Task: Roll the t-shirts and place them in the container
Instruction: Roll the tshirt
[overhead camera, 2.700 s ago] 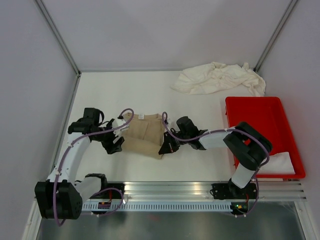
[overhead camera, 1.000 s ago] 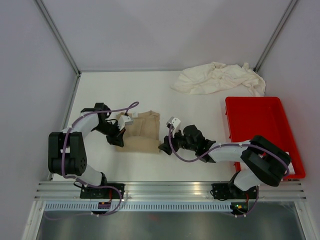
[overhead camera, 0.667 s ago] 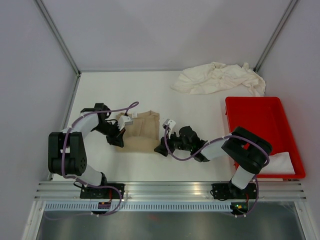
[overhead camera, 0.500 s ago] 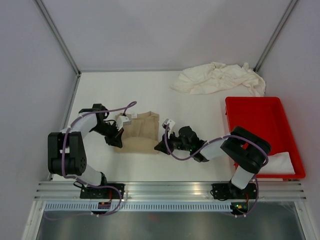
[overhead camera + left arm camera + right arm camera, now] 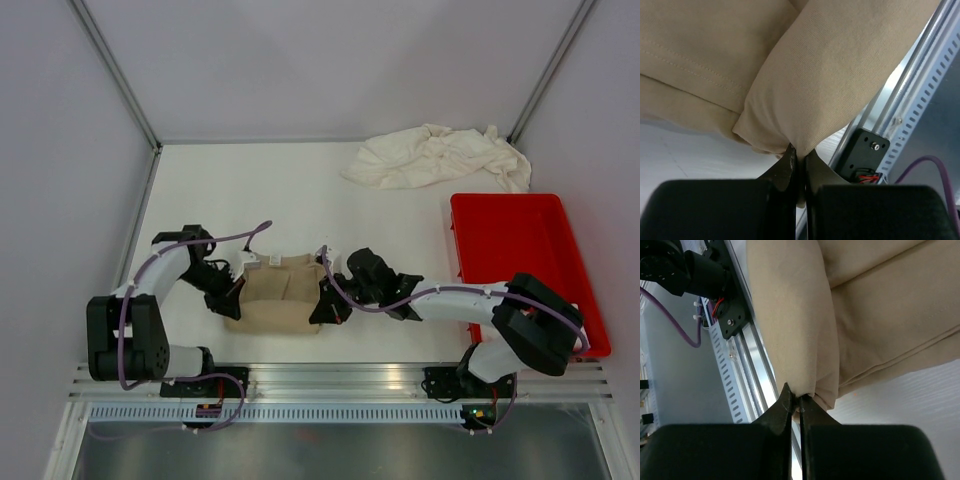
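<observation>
1. While clenched on the tan shirt (image 5: 280,300), treat left pincer (image 5: 232,290) as fixed to its left end, right pincer (image 5: 322,305) to its right end.
2. Read long axis as left-right, spanning pincer to pincer, on the desk (image 5: 250,190) near the front rail (image 5: 350,375); nearer the left arm's base.
3. Expect to roll across that axis, ends level.
4. Count: one tan shirt, one cream heap (image 5: 437,157) far right (shirts within uncountable), one tray (image 5: 510,240).

Both wrist views: tan t-shirt (image 5: 830,75) runs off the frame edges. Overhead: right arm (image 5: 450,296) covers near corner of red tray (image 5: 520,260).
</observation>
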